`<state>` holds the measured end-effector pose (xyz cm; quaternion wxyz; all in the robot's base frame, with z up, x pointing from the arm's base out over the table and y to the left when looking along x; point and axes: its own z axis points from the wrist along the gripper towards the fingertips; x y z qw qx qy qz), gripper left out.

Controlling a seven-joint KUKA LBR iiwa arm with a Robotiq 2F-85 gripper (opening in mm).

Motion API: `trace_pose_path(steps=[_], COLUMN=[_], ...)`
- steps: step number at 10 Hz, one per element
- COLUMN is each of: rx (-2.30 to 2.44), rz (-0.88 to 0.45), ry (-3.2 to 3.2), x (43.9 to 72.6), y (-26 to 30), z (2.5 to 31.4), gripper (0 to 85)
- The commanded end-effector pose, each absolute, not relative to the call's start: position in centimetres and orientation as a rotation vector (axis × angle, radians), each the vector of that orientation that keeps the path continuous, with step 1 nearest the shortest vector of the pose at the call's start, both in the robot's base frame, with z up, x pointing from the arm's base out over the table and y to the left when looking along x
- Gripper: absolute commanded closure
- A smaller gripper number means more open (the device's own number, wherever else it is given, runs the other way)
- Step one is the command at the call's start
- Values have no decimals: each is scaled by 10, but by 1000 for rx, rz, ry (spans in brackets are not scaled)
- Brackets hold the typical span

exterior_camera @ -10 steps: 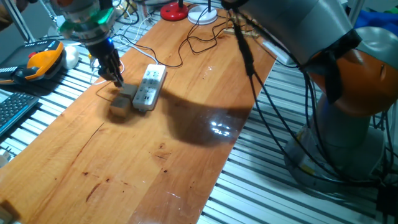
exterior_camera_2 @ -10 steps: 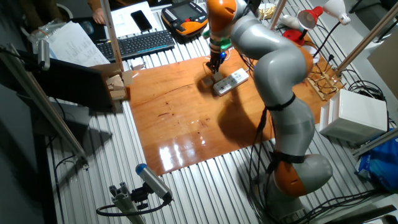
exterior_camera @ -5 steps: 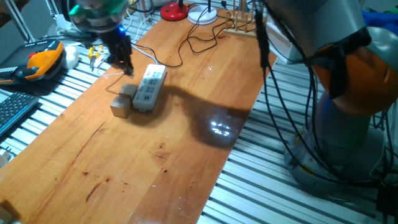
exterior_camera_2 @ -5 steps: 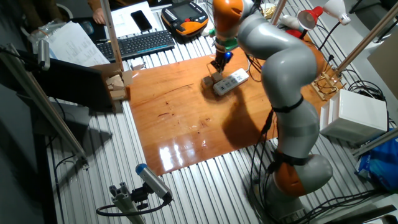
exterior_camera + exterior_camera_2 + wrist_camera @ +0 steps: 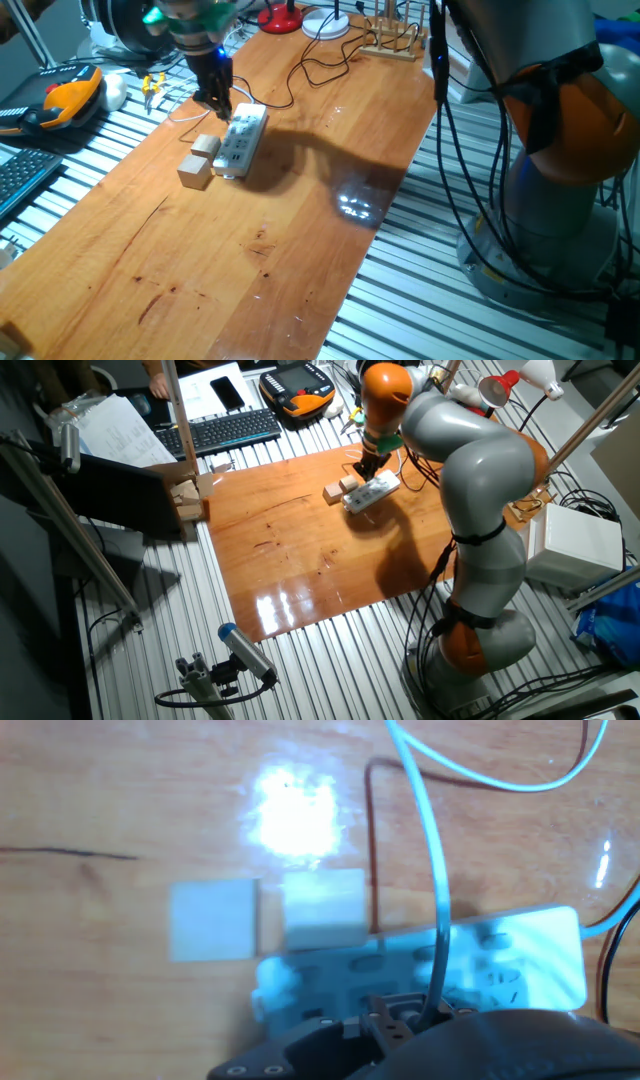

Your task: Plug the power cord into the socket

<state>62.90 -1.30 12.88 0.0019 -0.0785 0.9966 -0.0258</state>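
Observation:
The socket (image 5: pixel 241 141) is a long white power strip lying on the wooden table, also seen as the socket (image 5: pixel 372 490) and blurred at the bottom as the socket (image 5: pixel 470 965). My gripper (image 5: pixel 224 108) hangs just above its far end, shut on the plug end of the power cord (image 5: pixel 434 880). The thin white cord rises from between the fingers (image 5: pixel 385 1017); the plug itself is hidden. In the other fixed view my gripper (image 5: pixel 367 467) stands over the strip's upper right end. A stretch of the power cord (image 5: pixel 183 117) trails left off the table.
Two tan cube blocks (image 5: pixel 198 161) lie touching the strip's left side, shown pale as the blocks (image 5: pixel 213 920) in the hand view. A thin black cable (image 5: pixel 303 72) loops behind the strip. An orange pendant (image 5: pixel 68 96), red lamp base (image 5: pixel 280 17) and wooden rack (image 5: pixel 392 41) ring the far end.
My gripper has moved right and away from the blocks' left side to above the socket's far end, carrying the white cord along. Blocks and socket stayed put.

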Motion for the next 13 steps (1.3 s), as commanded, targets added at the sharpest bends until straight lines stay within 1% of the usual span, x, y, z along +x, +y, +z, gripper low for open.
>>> trace_pose_path(steps=[1,7,13], rx=[-246,-308,-380], rz=[-82,-64,13], ry=[3111,3077,3098], x=[627,623,629], y=[-17,-28,-20], z=[124,110,112], gripper=[850,850,850])
